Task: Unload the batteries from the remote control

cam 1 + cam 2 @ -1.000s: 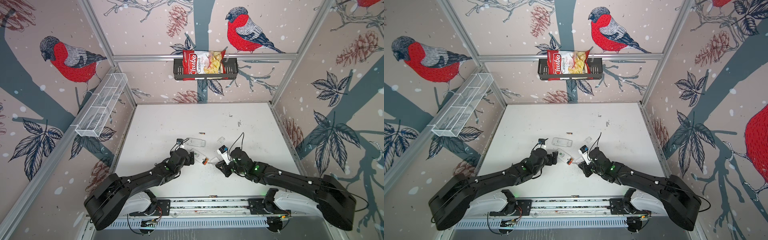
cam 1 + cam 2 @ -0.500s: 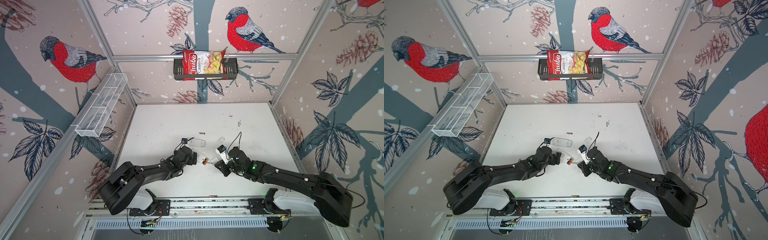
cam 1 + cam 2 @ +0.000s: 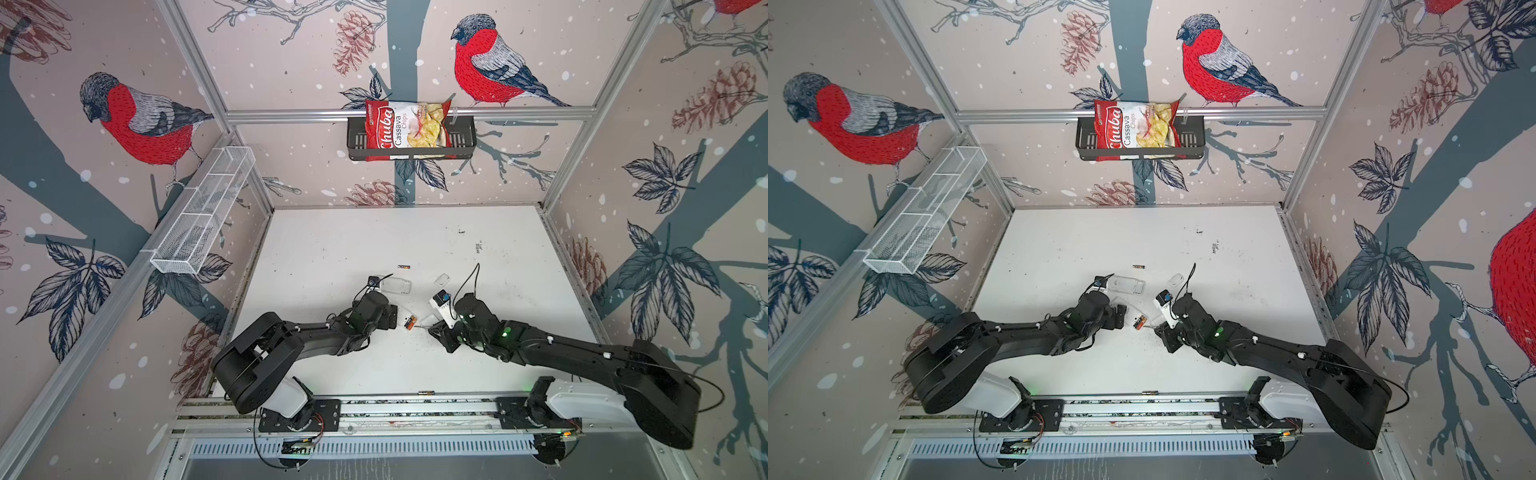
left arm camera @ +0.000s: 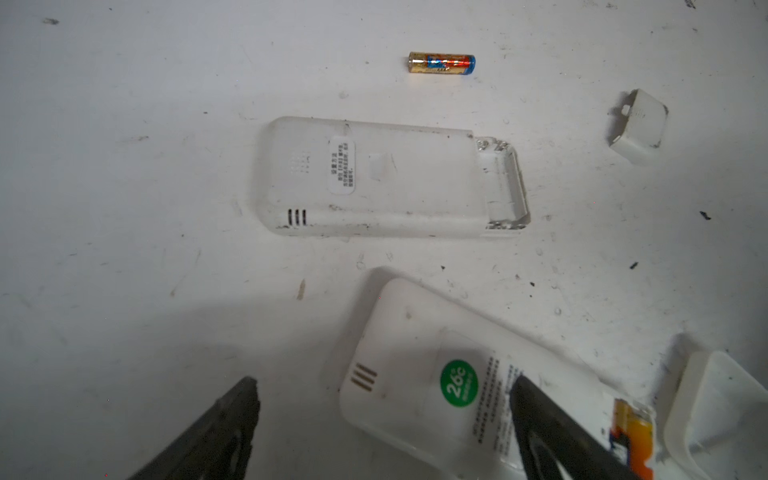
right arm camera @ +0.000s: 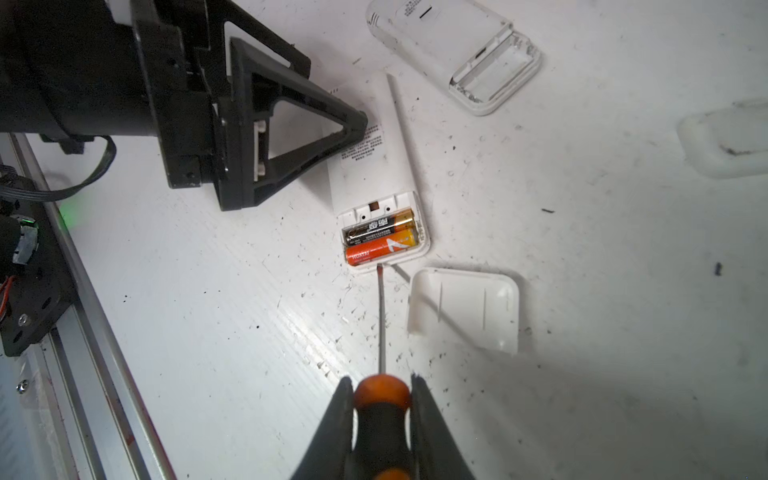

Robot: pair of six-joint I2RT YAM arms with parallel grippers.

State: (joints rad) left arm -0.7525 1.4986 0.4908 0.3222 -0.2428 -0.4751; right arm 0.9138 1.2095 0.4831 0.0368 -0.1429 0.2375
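Left end effector advanced over remote, jaws wide (empty), right end effector clamping screwdriver low.

Robot lab test cell — silver aluminium-profile frame walled with bird-and-pinecone printed panels, scuffed white tabletop, two black robot arms bolted on a metal base rail.

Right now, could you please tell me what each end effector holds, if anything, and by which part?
The right end effector is shut on the screwdriver, gripping its orange-and-black handle. The left end effector is open and holds nothing.
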